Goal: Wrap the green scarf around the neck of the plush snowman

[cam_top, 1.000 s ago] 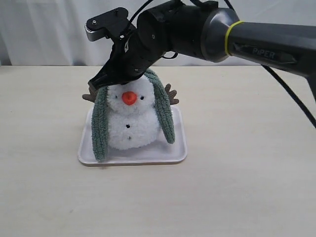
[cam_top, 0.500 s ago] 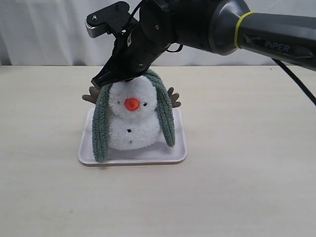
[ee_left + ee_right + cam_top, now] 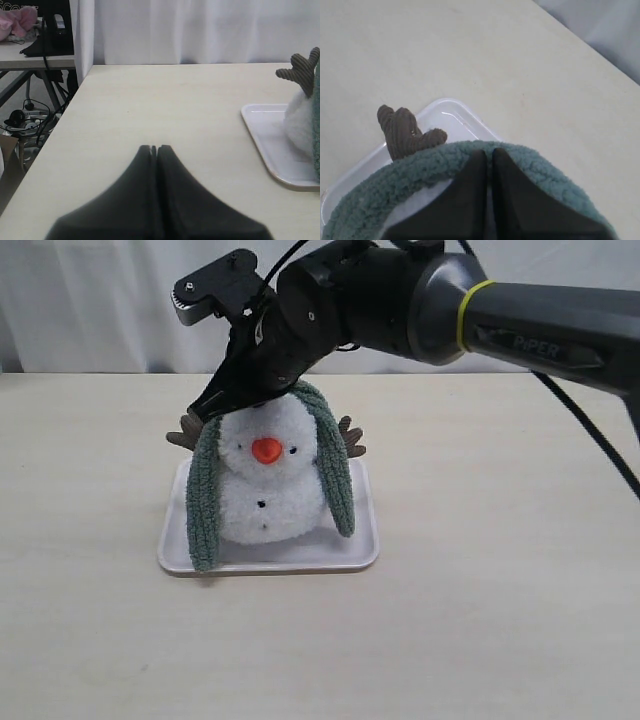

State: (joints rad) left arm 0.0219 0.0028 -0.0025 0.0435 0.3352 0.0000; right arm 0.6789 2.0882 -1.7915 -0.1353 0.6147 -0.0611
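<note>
The clenched right pincer is sitting on the green scarf atop the plush snowman; it needs sliding gently down to the neck

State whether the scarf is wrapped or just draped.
Draped: the green scarf arches over the plush snowman's head, both ends hanging loose at its sides.

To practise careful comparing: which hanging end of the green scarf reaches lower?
The scarf end on the exterior view's left hangs lower, near the tray rim; the right end stops beside the snowman.
</note>
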